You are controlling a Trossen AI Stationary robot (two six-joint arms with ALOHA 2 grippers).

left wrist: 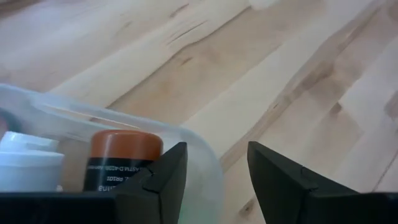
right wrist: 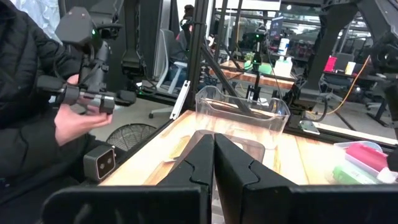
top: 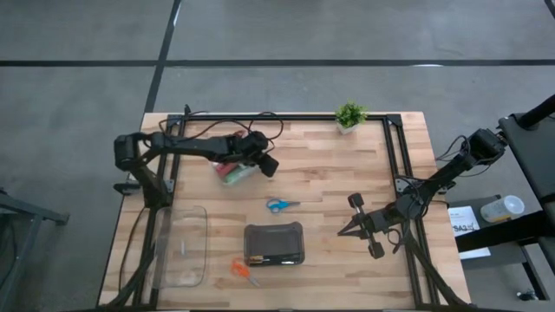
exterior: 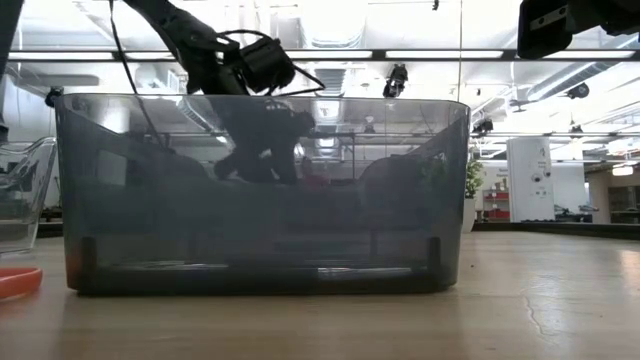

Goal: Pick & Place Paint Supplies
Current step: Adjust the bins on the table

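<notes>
A small clear tub (top: 236, 172) on the far left of the table holds paint tubes, red (top: 227, 167) and green (top: 232, 180). In the left wrist view a tube with an orange-brown end (left wrist: 124, 152) and a white one (left wrist: 28, 165) stand inside it. My left gripper (left wrist: 214, 149) slants down, open, over the tub's rim (left wrist: 202, 146), one finger on each side; I cannot tell whether they touch it. Blue scissors (top: 279, 205) and orange scissors (top: 241, 269) lie flat on the wood. My right gripper (right wrist: 214, 146) waits shut at the right, level above the table.
A dark grey case (top: 274, 244) sits near the front middle and fills the low view. A large clear box (top: 182, 247) stands at the front left. A potted plant (top: 349, 115) is at the far edge. A person (right wrist: 37, 93) with a hand-held device is at the front side of the table.
</notes>
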